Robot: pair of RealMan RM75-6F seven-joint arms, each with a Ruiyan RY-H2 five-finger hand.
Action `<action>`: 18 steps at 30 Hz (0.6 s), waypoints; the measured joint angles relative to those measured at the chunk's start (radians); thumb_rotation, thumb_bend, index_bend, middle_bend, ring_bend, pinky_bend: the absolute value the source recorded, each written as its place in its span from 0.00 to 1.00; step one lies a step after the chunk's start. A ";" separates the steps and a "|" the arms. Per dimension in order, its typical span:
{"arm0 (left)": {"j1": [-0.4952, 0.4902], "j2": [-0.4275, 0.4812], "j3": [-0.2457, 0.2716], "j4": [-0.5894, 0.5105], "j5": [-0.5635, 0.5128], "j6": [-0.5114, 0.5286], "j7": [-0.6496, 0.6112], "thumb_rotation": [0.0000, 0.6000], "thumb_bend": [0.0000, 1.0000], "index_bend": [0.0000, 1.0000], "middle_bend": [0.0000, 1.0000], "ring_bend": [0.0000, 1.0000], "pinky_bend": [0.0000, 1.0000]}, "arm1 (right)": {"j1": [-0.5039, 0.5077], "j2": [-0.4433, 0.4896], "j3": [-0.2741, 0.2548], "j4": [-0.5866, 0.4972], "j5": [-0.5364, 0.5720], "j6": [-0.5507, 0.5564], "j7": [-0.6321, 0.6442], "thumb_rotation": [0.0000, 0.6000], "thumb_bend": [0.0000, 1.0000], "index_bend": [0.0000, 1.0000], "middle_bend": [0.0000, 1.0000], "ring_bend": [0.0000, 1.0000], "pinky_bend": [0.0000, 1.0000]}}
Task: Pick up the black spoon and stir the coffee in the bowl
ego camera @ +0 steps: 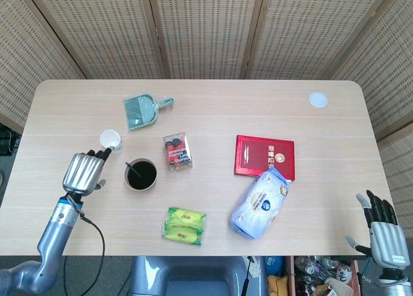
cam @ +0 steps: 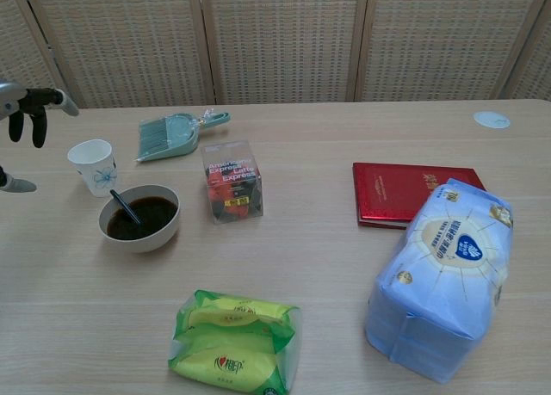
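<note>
Black spoon (ego camera: 131, 169) leans in bowl (ego camera: 141, 185); left hand (ego camera: 84, 171) beside, empty

On the table (ego camera: 213, 109) before you, the spoon (cam: 125, 207) stands in the bowl (cam: 138, 233) of coffee (cam: 146, 218) at your left, with the paper cup (cam: 94, 166) just behind it, the dustpan (cam: 172, 134) farther back and your left hand (ego camera: 84, 173) just left of the bowl, holding nothing. The clear box (cam: 232, 181) sits right of the bowl, the green packet (cam: 234, 340) near the front edge and the book (cam: 403, 192) right of centre, its front corner under the large pack (cam: 443, 279). The small disc (cam: 492, 120) lies at the far right corner, and your right hand (ego camera: 383, 236) hangs off the table's front right.
</note>
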 measured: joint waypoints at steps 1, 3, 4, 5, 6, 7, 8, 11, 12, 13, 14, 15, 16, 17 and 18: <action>0.023 0.014 0.007 -0.008 0.019 0.019 -0.048 1.00 0.14 0.13 0.36 0.34 0.56 | 0.003 0.000 0.000 -0.003 -0.001 -0.002 -0.003 1.00 0.24 0.08 0.04 0.00 0.00; 0.059 0.029 0.019 -0.013 0.054 0.054 -0.118 1.00 0.14 0.10 0.26 0.24 0.47 | 0.007 0.001 0.001 -0.007 -0.004 -0.004 -0.008 1.00 0.24 0.08 0.04 0.00 0.00; 0.086 0.037 0.029 -0.014 0.077 0.082 -0.165 1.00 0.14 0.08 0.22 0.20 0.42 | 0.010 0.001 0.002 -0.009 -0.007 -0.005 -0.011 1.00 0.24 0.08 0.04 0.00 0.00; 0.106 0.042 0.036 -0.013 0.093 0.102 -0.201 1.00 0.14 0.06 0.18 0.15 0.37 | 0.011 0.001 0.002 -0.012 -0.008 -0.006 -0.014 1.00 0.24 0.08 0.04 0.00 0.00; 0.126 0.046 0.044 -0.010 0.111 0.122 -0.236 1.00 0.14 0.04 0.12 0.10 0.31 | 0.013 0.002 0.002 -0.015 -0.008 -0.006 -0.017 1.00 0.24 0.08 0.03 0.00 0.00; 0.150 0.050 0.055 -0.005 0.134 0.145 -0.283 1.00 0.14 0.02 0.08 0.07 0.28 | 0.014 0.003 0.002 -0.019 -0.009 -0.007 -0.021 1.00 0.24 0.08 0.02 0.00 0.00; 0.168 0.052 0.063 0.001 0.152 0.161 -0.318 1.00 0.14 0.01 0.04 0.03 0.22 | 0.015 0.004 0.002 -0.022 -0.009 -0.008 -0.025 1.00 0.24 0.08 0.02 0.00 0.00; 0.226 0.057 0.093 0.028 0.211 0.210 -0.425 1.00 0.14 0.00 0.00 0.00 0.07 | 0.017 0.007 0.002 -0.034 -0.011 -0.005 -0.037 1.00 0.24 0.08 0.01 0.00 0.00; 0.244 0.057 0.101 0.037 0.229 0.224 -0.451 1.00 0.14 0.00 0.00 0.00 0.03 | 0.017 0.007 0.002 -0.036 -0.012 -0.004 -0.039 1.00 0.24 0.08 0.01 0.00 0.00; 0.266 0.056 0.111 0.049 0.249 0.241 -0.483 1.00 0.14 0.00 0.00 0.00 0.02 | 0.017 0.008 0.002 -0.039 -0.013 -0.003 -0.041 1.00 0.24 0.08 0.01 0.00 0.00; 0.282 0.054 0.118 0.058 0.261 0.252 -0.504 1.00 0.14 0.00 0.00 0.00 0.00 | 0.018 0.008 0.002 -0.041 -0.014 -0.002 -0.043 1.00 0.24 0.08 0.01 0.00 0.00; 0.296 0.053 0.126 0.067 0.270 0.262 -0.523 1.00 0.14 0.00 0.00 0.00 0.00 | 0.018 0.009 0.002 -0.043 -0.015 -0.001 -0.045 1.00 0.24 0.08 0.01 0.00 0.00; 0.315 0.051 0.137 0.079 0.279 0.273 -0.543 1.00 0.14 0.00 0.00 0.00 0.00 | 0.019 0.009 0.002 -0.045 -0.017 0.000 -0.047 1.00 0.24 0.08 0.01 0.00 0.00; 0.328 0.050 0.144 0.087 0.284 0.279 -0.553 1.00 0.14 0.00 0.00 0.00 0.00 | 0.019 0.010 0.002 -0.047 -0.018 0.001 -0.049 1.00 0.24 0.08 0.01 0.00 0.00; 0.340 0.049 0.150 0.093 0.287 0.285 -0.561 1.00 0.14 0.00 0.00 0.00 0.00 | 0.020 0.010 0.002 -0.048 -0.020 0.002 -0.049 1.00 0.24 0.08 0.01 0.00 0.00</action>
